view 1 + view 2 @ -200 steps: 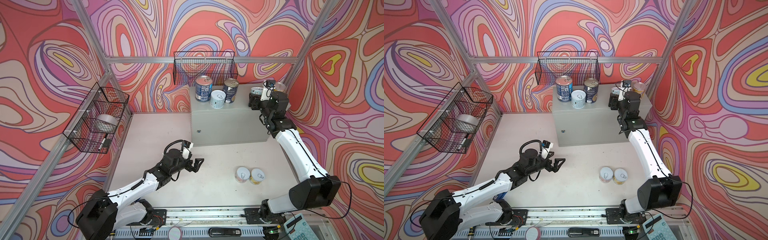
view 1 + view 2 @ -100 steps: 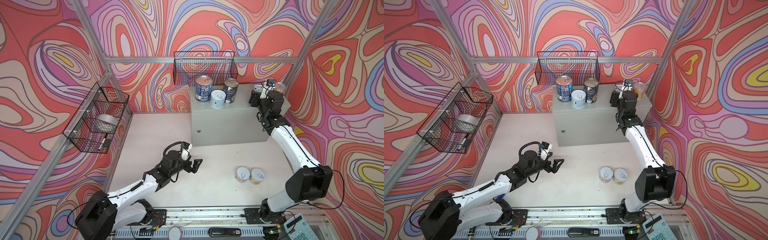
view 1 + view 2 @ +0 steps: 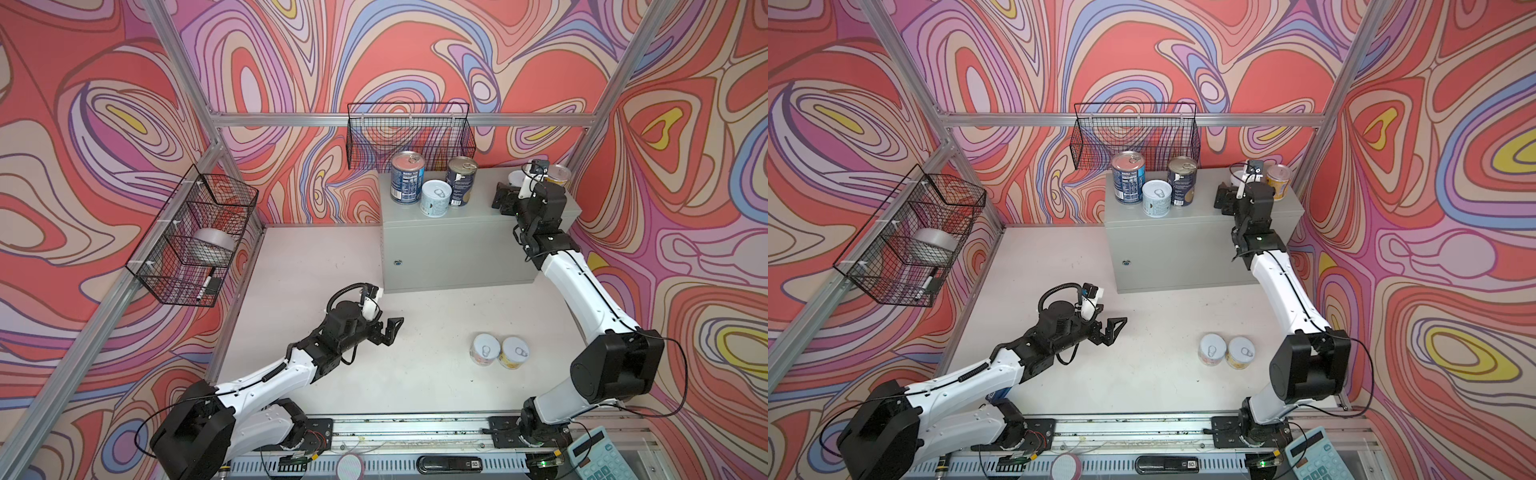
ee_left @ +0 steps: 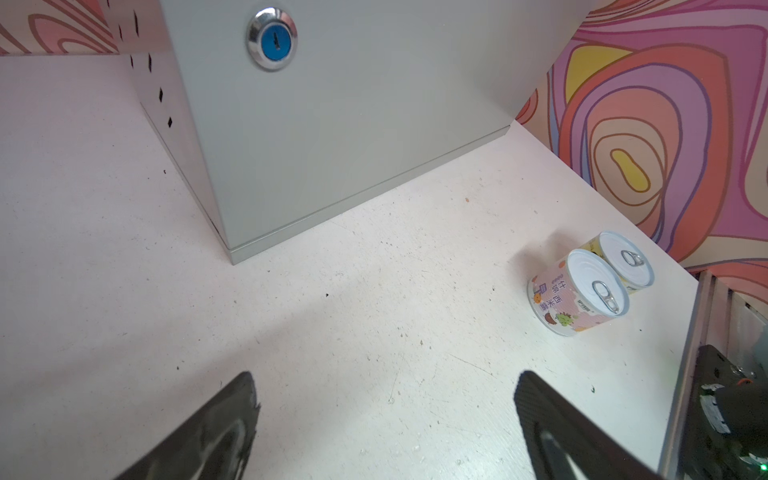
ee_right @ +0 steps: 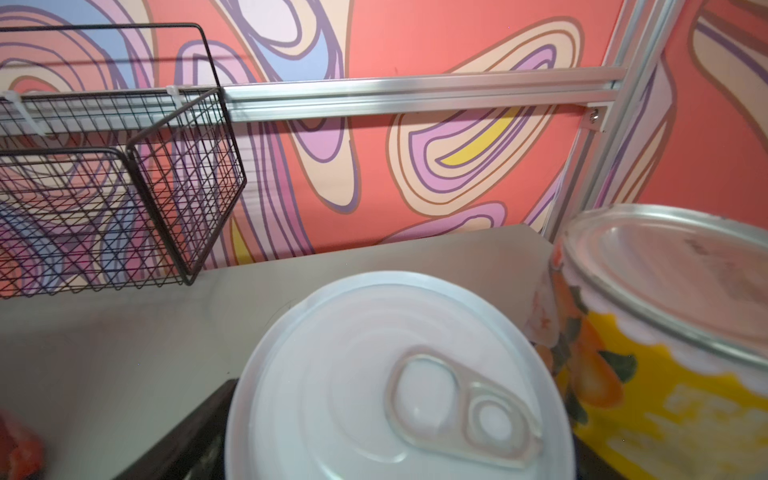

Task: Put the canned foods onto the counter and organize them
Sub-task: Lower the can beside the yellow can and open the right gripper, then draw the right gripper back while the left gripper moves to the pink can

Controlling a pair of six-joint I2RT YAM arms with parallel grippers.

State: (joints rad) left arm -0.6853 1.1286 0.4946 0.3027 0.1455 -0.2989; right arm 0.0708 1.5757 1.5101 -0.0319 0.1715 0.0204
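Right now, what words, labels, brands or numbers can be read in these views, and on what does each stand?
"什锦西米露", last character unsure: side of the pink can.
Dark blue can label: print too small to read.
Yellow can: label blurred, no words legible.
Calculator keys: too small to read.

Red, pink and lilac swirled walls (image 3: 415,50) surround a plain grey counter (image 3: 457,245), dark blue cans (image 3: 407,185), a pale blue can (image 3: 435,198) and a yellow can (image 3: 1278,183).
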